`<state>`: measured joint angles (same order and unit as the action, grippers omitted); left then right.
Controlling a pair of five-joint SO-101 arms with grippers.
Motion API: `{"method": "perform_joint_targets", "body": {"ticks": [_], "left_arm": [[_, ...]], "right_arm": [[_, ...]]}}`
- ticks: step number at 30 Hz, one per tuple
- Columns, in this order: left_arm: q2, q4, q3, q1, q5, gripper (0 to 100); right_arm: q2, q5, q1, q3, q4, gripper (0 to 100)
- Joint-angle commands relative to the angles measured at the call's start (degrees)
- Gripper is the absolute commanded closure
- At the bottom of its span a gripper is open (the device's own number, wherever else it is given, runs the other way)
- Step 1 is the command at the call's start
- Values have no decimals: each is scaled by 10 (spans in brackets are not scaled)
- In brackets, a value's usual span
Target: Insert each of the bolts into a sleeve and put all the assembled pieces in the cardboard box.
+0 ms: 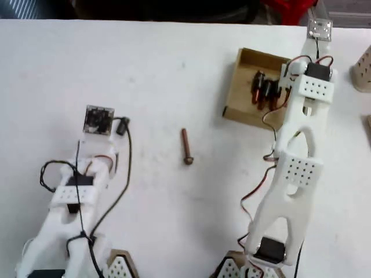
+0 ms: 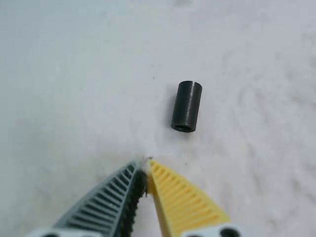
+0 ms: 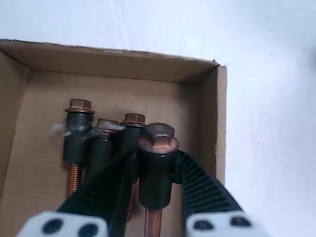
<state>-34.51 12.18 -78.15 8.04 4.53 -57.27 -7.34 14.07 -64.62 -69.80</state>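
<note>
A black sleeve lies on the white table just beyond my left gripper, whose grey and yellow fingers are shut with nothing between them. The high view shows that sleeve beside the left arm. A loose copper bolt lies mid-table. My right gripper hangs over the cardboard box, shut on a bolt with a sleeve on it. Three assembled pieces lie side by side on the box floor.
The cardboard box sits at the back right of the table with the right arm stretched over its edge. Pale perforated objects stand at the far right edge. Open table lies between the arms.
</note>
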Motion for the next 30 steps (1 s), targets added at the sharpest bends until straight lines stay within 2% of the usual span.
{"method": "perform_joint_targets", "body": {"ticks": [1, 4, 9, 11, 15, 22, 25, 30], "left_arm": [[2, -14, 23, -10, 9, 976], [2, -14, 23, -10, 9, 976], [2, -14, 23, -10, 9, 976], [2, -14, 23, -10, 9, 976], [2, -14, 24, -9, 9, 976], [1, -15, 30, 17, 9, 976], [1, -14, 57, 74, 6, 976], [2, -11, 84, 223, 5, 976]], "right_arm": [[-31, -12, 10, -92, -22, 977], [-53, -47, 15, -114, -33, 943], [-65, -62, 9, -120, -40, 769], [-63, -62, 7, -120, -40, 735], [-37, -62, 6, -120, -59, 772], [69, -62, -34, -120, -222, 899], [109, -64, -77, -119, -286, 930], [143, -64, -134, -113, -288, 954]]}}
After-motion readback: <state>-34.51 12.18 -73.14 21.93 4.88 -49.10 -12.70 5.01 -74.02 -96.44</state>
